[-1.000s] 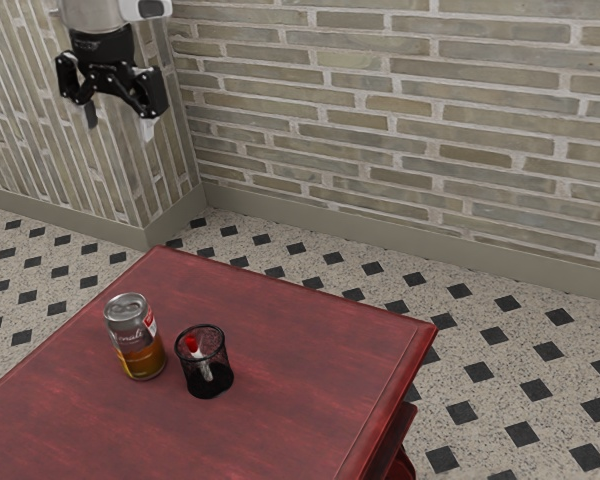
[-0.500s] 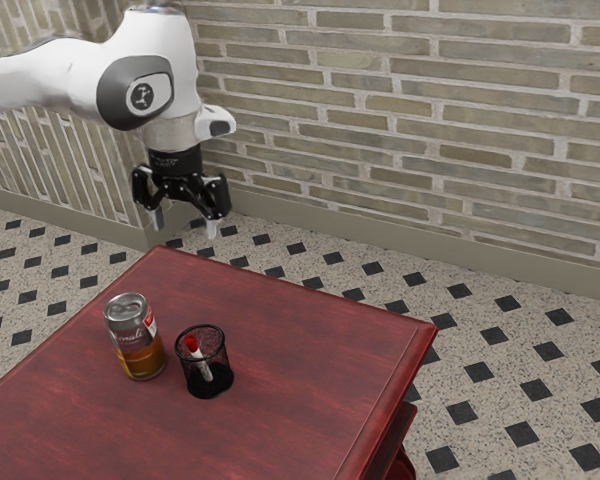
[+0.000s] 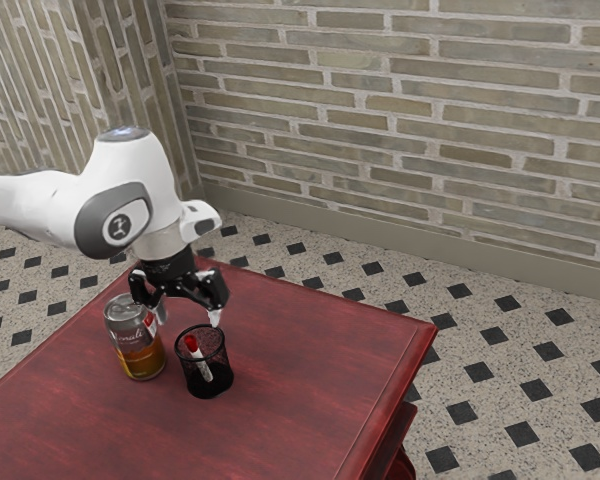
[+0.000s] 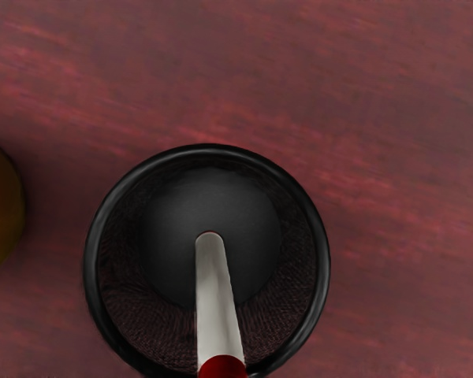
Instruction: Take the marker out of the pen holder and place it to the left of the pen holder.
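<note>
Exterior view, left of center: claw [image 3: 188, 314] is wide open, nothing gripped, just above the pen holder [image 3: 221, 374]. Red-capped marker [image 3: 199, 368] is leaning inside the holder, cap end up near the rim. Soda can [image 3: 137, 345] upright just beside it, toward frame left, both on the red worktop [image 3: 305, 365]. Wrist view adds the look down inside: holder at lower center, marker's pale barrel running from over the dark base to the red cap at the lower edge. Can's amber side is cropped at the left edge.
</note>
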`<action>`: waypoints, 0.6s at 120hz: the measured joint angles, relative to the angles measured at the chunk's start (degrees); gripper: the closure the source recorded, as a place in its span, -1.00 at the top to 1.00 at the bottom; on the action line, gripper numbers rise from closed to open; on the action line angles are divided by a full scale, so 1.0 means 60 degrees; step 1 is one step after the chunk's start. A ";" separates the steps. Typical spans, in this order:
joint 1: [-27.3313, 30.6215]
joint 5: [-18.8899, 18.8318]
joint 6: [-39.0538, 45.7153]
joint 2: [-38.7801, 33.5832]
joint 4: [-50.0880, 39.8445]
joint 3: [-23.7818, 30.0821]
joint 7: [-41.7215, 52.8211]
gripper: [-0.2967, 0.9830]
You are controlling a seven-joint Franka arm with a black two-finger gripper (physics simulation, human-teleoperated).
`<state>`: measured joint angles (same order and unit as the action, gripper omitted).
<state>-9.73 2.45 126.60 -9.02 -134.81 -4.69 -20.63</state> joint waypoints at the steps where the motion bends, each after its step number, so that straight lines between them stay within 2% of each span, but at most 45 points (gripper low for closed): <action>1: 0.0014 0.0003 0.0043 -0.0021 -0.0047 0.0001 -0.0007 0.54; 39: 0.0301 -0.0189 0.0860 -0.0282 -0.0841 0.0164 -0.0003 0.53; 54: 0.0303 -0.0649 0.0976 -0.0279 -0.0908 0.0234 0.0110 0.53; 72: 0.0304 -0.0875 0.1149 -0.0158 -0.0977 0.0264 0.0256 0.52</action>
<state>-7.91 -2.80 133.49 -9.97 -140.67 -3.10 -19.09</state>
